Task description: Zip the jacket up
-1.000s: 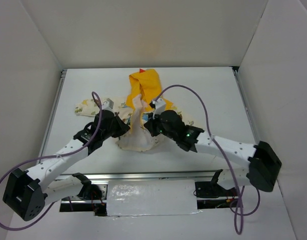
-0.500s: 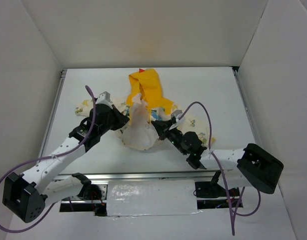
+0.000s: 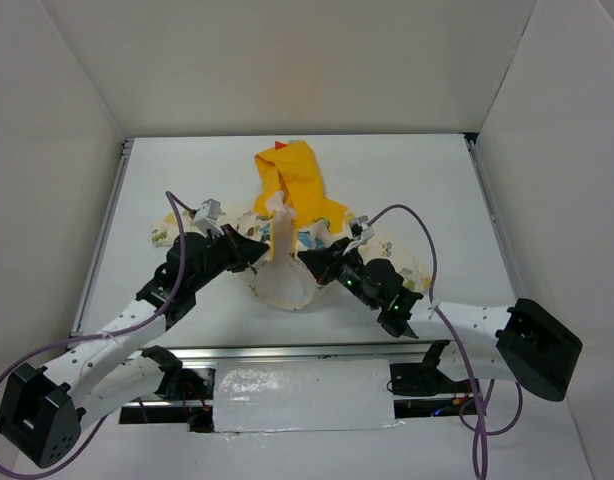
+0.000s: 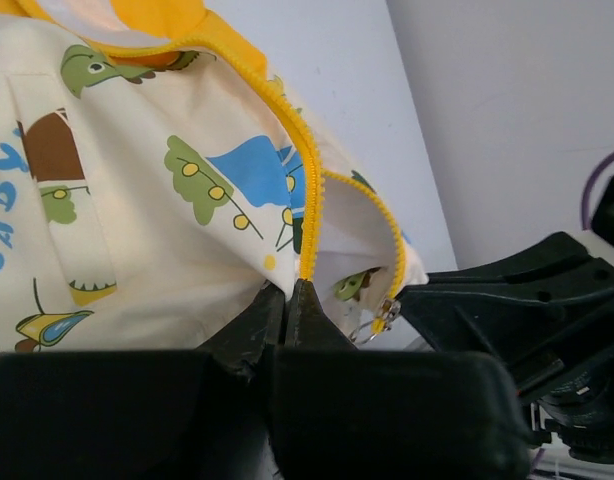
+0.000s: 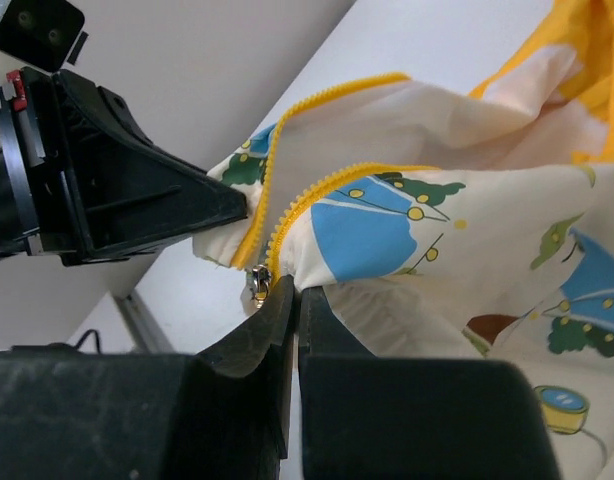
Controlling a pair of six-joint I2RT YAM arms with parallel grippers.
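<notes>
The jacket [image 3: 285,285] lies mid-table, cream with cartoon prints, its yellow hood [image 3: 292,180] towards the back. The front is open, with the two yellow zip rows apart at the hem. My left gripper [image 3: 259,250] is shut on the hem at the bottom end of one zip row [image 4: 309,215]. My right gripper [image 3: 307,258] is shut on the hem of the other front panel [image 5: 467,250], just beside the metal zip slider [image 5: 257,283]. The slider also shows in the left wrist view [image 4: 387,318]. The two grippers face each other a few centimetres apart.
One sleeve [image 3: 167,225] spreads to the left and the other [image 3: 407,265] to the right. White walls close in the table on three sides. A metal rail [image 3: 307,350] runs along the near edge. Purple cables loop over both arms.
Both grippers have kept their hold on the hem. The right arm has turned its gripper, which stays in about the same place over the table.
</notes>
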